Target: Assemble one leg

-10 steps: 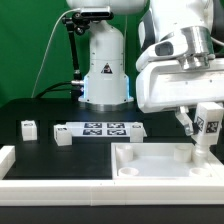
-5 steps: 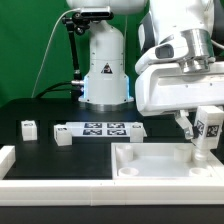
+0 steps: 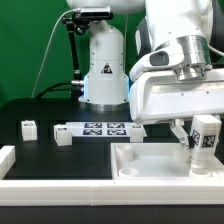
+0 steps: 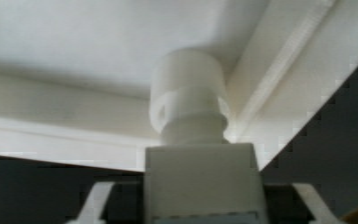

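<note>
The leg (image 3: 206, 140), a white post with a black-and-white tag on its side, stands slightly tilted at the near corner of the large white tray-shaped piece (image 3: 150, 165), on the exterior view's right. My gripper (image 3: 198, 130) is shut on the leg from above. In the wrist view the leg (image 4: 194, 95) runs from between the fingers down to the tray's inner corner (image 4: 87, 60), its round end against the tray. The gripper (image 4: 201, 205) grips its square body. Whether the end sits in a hole is hidden.
The marker board (image 3: 100, 129) lies at mid table. Two more small white legs (image 3: 29, 127) (image 3: 65, 136) stand to its left, and another (image 3: 137, 130) at its right end. A white rim piece (image 3: 12, 160) runs along the front left. The robot base (image 3: 103, 65) stands behind.
My hand has shifted toward the exterior camera over the tray corner. The leg has moved slightly left and down with it, still in the gripper.
</note>
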`<state>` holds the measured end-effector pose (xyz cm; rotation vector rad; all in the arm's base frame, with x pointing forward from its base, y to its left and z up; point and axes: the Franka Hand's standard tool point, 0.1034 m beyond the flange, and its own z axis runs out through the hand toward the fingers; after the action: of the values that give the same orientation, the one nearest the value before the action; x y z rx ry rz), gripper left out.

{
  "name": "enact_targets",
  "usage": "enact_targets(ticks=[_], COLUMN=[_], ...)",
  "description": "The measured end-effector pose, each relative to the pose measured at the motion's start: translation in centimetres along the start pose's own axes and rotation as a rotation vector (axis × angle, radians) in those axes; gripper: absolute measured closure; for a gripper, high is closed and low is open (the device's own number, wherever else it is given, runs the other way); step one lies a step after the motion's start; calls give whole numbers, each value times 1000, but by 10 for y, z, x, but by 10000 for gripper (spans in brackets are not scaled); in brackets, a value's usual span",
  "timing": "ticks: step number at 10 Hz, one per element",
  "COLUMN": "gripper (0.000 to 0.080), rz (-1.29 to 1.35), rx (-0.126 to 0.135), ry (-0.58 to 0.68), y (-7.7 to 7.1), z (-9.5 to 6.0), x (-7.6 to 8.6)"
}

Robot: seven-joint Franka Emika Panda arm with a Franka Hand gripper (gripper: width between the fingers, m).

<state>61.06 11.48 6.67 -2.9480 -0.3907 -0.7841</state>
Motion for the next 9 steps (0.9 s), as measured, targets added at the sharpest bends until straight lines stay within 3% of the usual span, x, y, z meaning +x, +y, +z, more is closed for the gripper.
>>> enact_targets(ticks=[3, 5, 9], gripper=[509, 509, 509], rz=[2, 4, 2], rx=[-21, -18, -17], ry=[72, 59, 60], y=[2, 0, -1], z=[4, 11, 11], x=[2, -8, -8])
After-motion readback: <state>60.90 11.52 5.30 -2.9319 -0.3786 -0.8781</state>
